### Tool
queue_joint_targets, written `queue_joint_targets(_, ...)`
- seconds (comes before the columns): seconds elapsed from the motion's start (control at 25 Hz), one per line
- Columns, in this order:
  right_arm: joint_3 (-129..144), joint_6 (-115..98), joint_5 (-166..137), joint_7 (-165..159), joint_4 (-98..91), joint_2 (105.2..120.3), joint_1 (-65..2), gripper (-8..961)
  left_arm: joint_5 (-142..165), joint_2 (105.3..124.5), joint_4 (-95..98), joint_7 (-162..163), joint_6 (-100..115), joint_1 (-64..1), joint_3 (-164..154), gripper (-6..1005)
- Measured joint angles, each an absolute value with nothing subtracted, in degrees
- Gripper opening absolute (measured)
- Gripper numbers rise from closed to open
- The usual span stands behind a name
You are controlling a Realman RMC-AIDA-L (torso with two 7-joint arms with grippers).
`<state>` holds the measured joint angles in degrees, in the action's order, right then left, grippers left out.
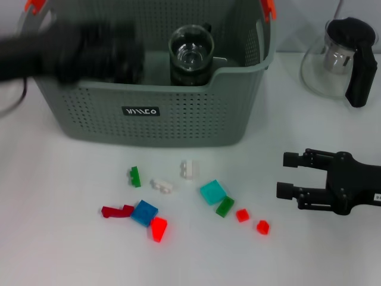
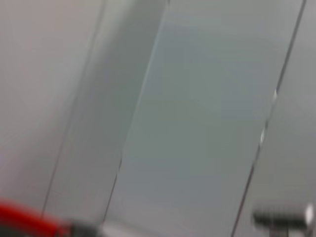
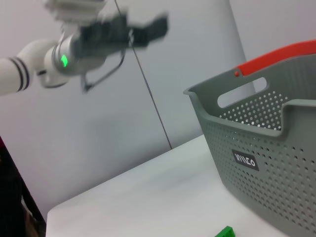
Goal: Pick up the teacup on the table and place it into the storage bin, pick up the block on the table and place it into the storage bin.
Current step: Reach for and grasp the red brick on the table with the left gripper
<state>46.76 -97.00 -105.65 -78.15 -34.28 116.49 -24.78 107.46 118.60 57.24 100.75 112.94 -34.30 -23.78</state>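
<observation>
The grey perforated storage bin (image 1: pixel 178 113) stands at the back of the white table; it also shows in the right wrist view (image 3: pixel 266 148). A glass teacup (image 1: pixel 191 56) stands upright inside it, against the front wall. Several small blocks lie in front of the bin, among them a teal block (image 1: pixel 212 192), a blue block (image 1: pixel 144 213) and a green block (image 1: pixel 135 176). My left gripper (image 1: pixel 113 53) is a blur above the bin's left half, apart from the cup. My right gripper (image 1: pixel 289 174) is open and empty, low at the right, its fingers pointing towards the blocks.
A glass teapot with a black handle (image 1: pixel 339 59) stands at the back right. Two white blocks (image 1: pixel 161 186) and small red blocks (image 1: pixel 241 215) lie among the others. The left arm (image 3: pixel 74 49) shows high in the right wrist view.
</observation>
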Motion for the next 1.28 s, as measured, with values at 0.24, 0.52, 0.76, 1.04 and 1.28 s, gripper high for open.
queue_joint_targets(0.24, 46.8, -97.1, -105.6, -78.3, -34.3, 116.47, -24.9, 823, 120.9, 120.67, 62.2, 94.8, 115.8, -28.7, -24.3, 613)
queue_joint_targets(0.52, 46.8, -97.0, -105.5, -78.4, -34.2, 116.51, -25.3, 823, 135.2, 121.61, 66.9, 92.6, 115.3, -27.9, -27.5, 614)
queue_joint_targets(0.76, 46.8, -97.1, -105.5, -78.5, -34.2, 116.64, -25.6, 823, 140.5, 121.98, 70.3, 89.6, 114.1, -28.5, -31.3, 613)
queue_joint_targets(1.04, 46.8, -97.0, -105.5, -78.5, -34.2, 117.05, -25.6, 824, 140.8, 124.03, 69.3, 77.8, 106.8, -26.7, -32.5, 613)
queue_joint_targets(1.28, 46.8, -97.1, -105.6, -78.5, -34.2, 117.17, -25.4, 823, 140.7, 124.32, 63.4, 74.7, 98.4, -25.2, -35.5, 614)
